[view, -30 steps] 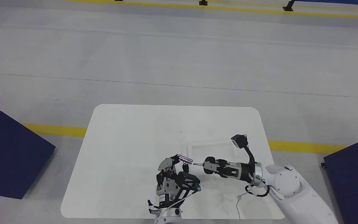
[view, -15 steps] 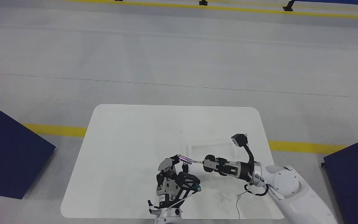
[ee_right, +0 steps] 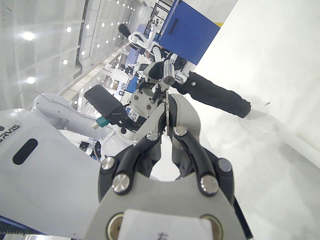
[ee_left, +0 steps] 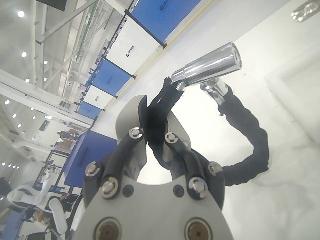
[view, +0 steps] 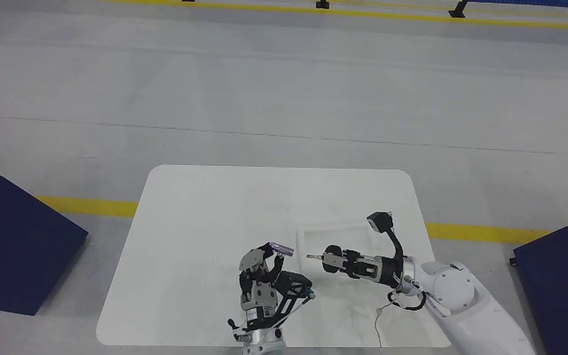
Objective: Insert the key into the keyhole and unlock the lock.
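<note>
**White table: key held just short of the keyhole**

White tabletop (view: 177, 266) lay under both your arms, with yellow floor lines (view: 89, 206) running across the grey floor beyond it. Your left gripper (ee_left: 155, 111) was clamped on the black-sleeved cable (ee_left: 250, 131) of the lock (ee_left: 210, 67), close behind the chrome barrel, and held it up off the table, over about its middle. From the barrel's other fitting the cable looped away and curved back beside the gripper.

Your right gripper (ee_right: 167, 106) was pinched shut on the key (ee_right: 166, 108), whose blade stuck out past the fingertips and pointed towards the lock. In the right wrist view the keyhole (ee_right: 169, 79) faced the key, roughly in line with it. From above you could see a gap between the key's tip and the barrel: near each other, but not touching. You also had a shallow white tray (view: 346, 229) on the table just behind the two grippers.
</note>
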